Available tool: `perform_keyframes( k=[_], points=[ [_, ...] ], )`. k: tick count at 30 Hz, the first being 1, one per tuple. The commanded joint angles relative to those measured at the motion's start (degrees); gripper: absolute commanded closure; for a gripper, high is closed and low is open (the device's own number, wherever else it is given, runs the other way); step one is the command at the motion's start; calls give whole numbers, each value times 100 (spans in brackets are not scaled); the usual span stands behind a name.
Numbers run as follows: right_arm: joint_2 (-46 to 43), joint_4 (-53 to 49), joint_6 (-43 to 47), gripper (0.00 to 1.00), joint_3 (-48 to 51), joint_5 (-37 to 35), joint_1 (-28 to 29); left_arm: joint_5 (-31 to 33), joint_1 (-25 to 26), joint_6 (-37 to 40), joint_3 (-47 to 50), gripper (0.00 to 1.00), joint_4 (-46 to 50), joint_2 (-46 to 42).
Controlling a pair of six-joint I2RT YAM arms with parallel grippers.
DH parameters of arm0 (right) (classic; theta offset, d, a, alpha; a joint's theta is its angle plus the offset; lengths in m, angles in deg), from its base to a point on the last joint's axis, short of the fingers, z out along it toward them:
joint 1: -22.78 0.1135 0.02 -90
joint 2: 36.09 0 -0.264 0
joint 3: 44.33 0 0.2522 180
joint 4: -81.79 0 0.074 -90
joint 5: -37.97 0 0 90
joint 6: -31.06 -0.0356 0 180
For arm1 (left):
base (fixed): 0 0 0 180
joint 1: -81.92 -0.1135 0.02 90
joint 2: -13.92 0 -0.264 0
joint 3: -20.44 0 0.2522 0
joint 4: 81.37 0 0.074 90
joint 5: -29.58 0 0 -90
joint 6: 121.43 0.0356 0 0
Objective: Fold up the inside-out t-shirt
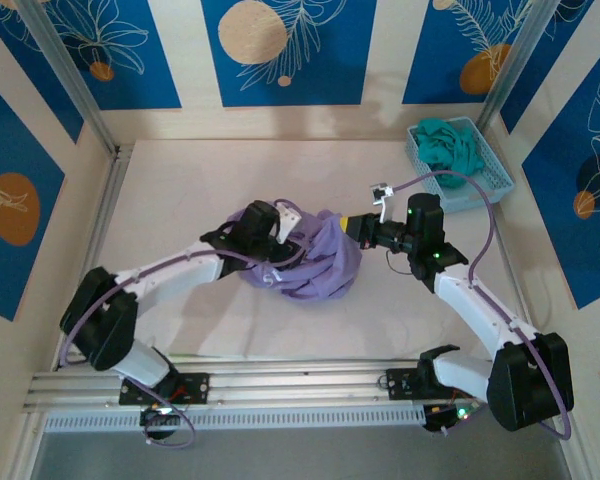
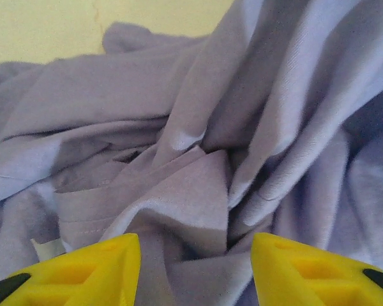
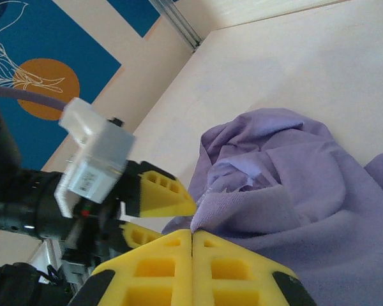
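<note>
**Lavender tee bunched mid-table, right arm holding on**

Nearest you, the left gripper (image 2: 196,247) hangs over the inside-out t-shirt (image 1: 315,265) with its jaws released. Cloth is heaped in the gap and nothing is pinched, prob. to pick a fresh fold. A small white tab (image 2: 46,248) beside one finger may be the label.

Opp. it, the right gripper (image 3: 191,237) is clenched on a fold at the tee's right edge. Judging by the pose, it's anchoring that side so you can pull the bundle flat.

The tee sits at the centre of the table (image 1: 180,180), between both wrists. It's a rumpled mound, slightly wider left-to-right. No real long axis yet, and you can't tell which way collar or hem points.

Far right corner: a blue basket (image 1: 495,182) with a teal garment (image 1: 448,145), well apart.
</note>
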Motion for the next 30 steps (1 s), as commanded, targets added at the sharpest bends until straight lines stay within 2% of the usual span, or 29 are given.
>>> perform_keyframes(
  k=[1,8,11,13,19,22,30],
  points=[
    [-205,-118,123,100,30,78,-64,-45,11,248,-366,52,276,349],
    [-300,-204,145,100,55,78,-136,-217,-85,213,-602,61,198,820],
    [-338,-238,173,100,55,72,-167,-316,-195,101,-637,81,131,909],
    [-389,-346,248,100,41,33,-202,-465,-307,-20,-613,88,15,855],
    [-701,-702,599,100,-187,-121,-419,-984,-740,-211,-421,96,-391,285],
    [-794,-654,627,100,-344,-115,-483,-1507,-1120,-474,-320,96,-655,-29],
    [-634,-814,707,100,-972,-300,-410,-2692,-1706,-1559,225,96,-2137,-1254]
  ],
)
